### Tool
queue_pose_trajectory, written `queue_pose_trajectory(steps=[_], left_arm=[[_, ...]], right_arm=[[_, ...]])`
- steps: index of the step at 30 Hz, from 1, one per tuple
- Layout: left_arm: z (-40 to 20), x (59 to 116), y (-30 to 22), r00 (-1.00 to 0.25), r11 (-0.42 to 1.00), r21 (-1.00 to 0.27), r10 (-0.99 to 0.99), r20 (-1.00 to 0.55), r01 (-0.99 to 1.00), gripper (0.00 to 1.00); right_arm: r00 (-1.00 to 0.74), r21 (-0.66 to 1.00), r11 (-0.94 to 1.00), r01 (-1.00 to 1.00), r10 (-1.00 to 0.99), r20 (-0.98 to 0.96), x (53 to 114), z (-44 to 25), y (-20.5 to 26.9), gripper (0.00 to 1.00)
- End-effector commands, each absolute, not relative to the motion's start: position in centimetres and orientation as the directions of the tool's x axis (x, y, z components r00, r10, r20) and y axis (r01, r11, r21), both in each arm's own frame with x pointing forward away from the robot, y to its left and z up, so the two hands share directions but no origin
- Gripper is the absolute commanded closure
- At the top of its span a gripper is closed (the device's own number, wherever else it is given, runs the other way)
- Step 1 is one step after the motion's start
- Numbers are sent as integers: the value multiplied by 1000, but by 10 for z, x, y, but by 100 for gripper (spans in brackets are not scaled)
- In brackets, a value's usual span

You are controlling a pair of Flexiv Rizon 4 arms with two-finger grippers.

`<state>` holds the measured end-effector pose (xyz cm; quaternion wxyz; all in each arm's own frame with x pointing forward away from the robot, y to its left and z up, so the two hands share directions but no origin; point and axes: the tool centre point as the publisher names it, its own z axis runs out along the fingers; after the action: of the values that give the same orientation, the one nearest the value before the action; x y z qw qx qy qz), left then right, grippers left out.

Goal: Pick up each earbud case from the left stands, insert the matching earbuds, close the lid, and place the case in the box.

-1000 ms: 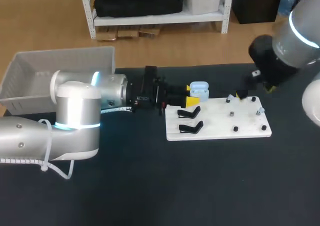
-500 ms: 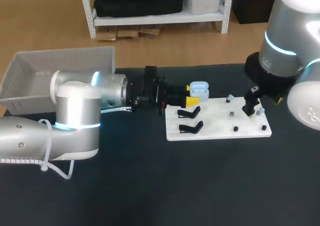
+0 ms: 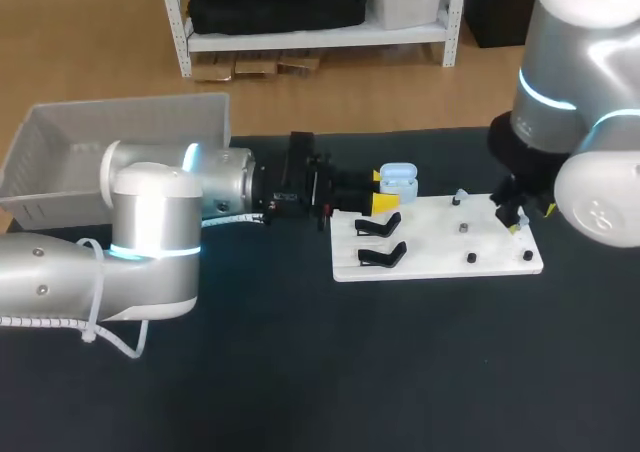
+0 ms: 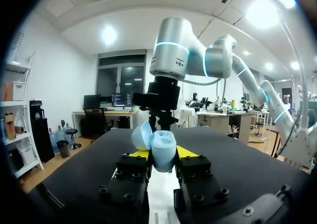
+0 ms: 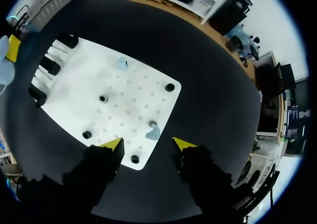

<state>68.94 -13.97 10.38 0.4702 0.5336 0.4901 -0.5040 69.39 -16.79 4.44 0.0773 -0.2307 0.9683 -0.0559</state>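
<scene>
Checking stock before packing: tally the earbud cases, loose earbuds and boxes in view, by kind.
earbud case: 1
loose earbuds: 2 (far earbud, near earbud)
box: 1
Total: 4

The right arm's thick body covers most of the right end effector (image 3: 528, 218) in the head view, above the right end of the white board (image 3: 440, 247). The box (image 3: 120, 132), far left of the board, is partly behind the left arm. In the left wrist view the left gripper hides nearly the whole board, and the earbud case's inside cannot be seen. The two earbuds (image 5: 122, 63) on the board are small pale shapes, their form not to tell. In the right wrist view the black rim cuts the case, beyond the board's end with the stands (image 5: 49, 65).
</scene>
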Motion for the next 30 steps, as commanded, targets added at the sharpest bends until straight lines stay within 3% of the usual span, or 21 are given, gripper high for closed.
queue_pose_trajectory(steps=[1,3,8,15,30], left_arm=[[102,689,-140,15,-75,12,44,-999,997,100],[102,689,-140,15,-75,12,44,-999,997,100],[102,689,-140,15,-75,12,44,-999,997,100],[102,689,-140,15,-75,12,44,-999,997,100],[102,689,-140,15,-75,12,44,-999,997,100]], right_arm=[[-887,-163,894,-417,-439,-144,696,35,-168,42],[-890,-171,899,-403,-429,-156,696,34,-169,47],[-895,-181,910,-373,-404,-188,700,33,-173,43],[-897,-185,914,-362,-395,-198,700,29,-175,55],[-897,-192,917,-350,-387,-214,706,22,-177,61]])
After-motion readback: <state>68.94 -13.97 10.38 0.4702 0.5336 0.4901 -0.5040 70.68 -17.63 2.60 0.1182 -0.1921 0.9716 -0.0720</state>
